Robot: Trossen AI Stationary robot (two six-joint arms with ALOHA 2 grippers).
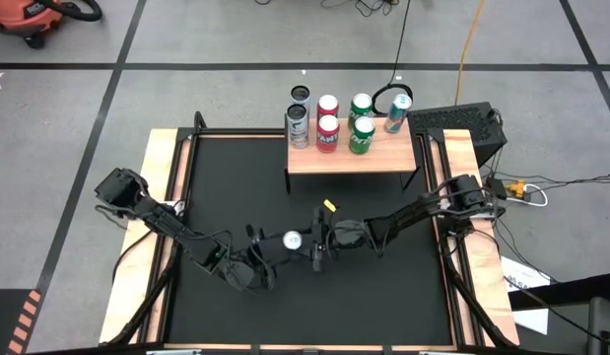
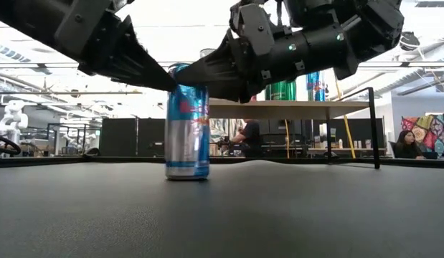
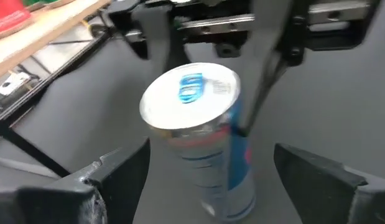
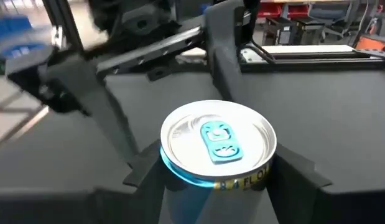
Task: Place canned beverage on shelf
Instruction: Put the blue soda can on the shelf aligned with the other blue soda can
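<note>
A: Where's the can [image 1: 293, 240]?

B: Standing upright on the bench [image 1: 383, 296], long axis vertical, near centre and slightly toward 6 o'clock. Shelf [image 1: 351, 161] is off at 12 o'clock, well apart, already carrying several cans [image 1: 328, 128].

A: Who has it?

B: Both arms meet on it. Left gripper [image 1: 270, 258] sits at the can's 7 o'clock side with fingers [image 3: 117, 171] spread wide either side of the body, clear of it, not touching. Right gripper [image 1: 317, 247] comes in from 3 o'clock; its wrist view looks down on the lid with fingers [image 4: 292, 171] close against the can's sides just below the rim.

A: Right one clamped?

B: Can't tell. Fingers look snug, but contact isn't certain.

A: The relation that matters?

B: Can sits right between the right gripper's fingers, axis square to them. Looks like the right arm takes it to the shelf; the left should back off toward 8 o'clock first.
</note>
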